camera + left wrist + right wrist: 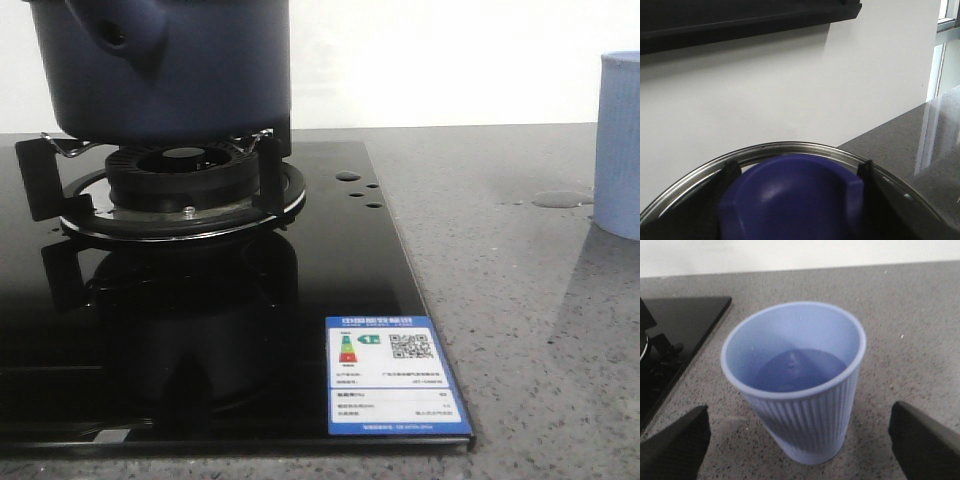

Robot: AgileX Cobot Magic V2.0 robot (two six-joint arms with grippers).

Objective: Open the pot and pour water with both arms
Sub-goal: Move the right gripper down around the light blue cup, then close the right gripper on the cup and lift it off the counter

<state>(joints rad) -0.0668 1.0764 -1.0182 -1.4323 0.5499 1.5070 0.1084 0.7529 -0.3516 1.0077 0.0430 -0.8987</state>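
The dark navy pot (200, 70) stands on the burner (185, 180) at the far left; its handle stub with a hole (120, 35) faces me and its top is out of view. In the left wrist view my left gripper (799, 167) is shut on the blue lid knob (790, 200), a black finger on each side, with the lid's steel rim (790, 148) behind. The light blue ribbed cup (795, 385) holds water and stands on the counter between the wide-open fingers (675, 445) of my right gripper (800, 450). The cup shows at the right edge of the front view (620, 150). Neither gripper shows in the front view.
The black glass stove (200, 330) carries a blue energy label (395, 375) at its front right corner. A small water puddle (560, 198) lies on the grey counter (520, 320) beside the cup. A dark shelf (740, 20) hangs on the white wall above the pot.
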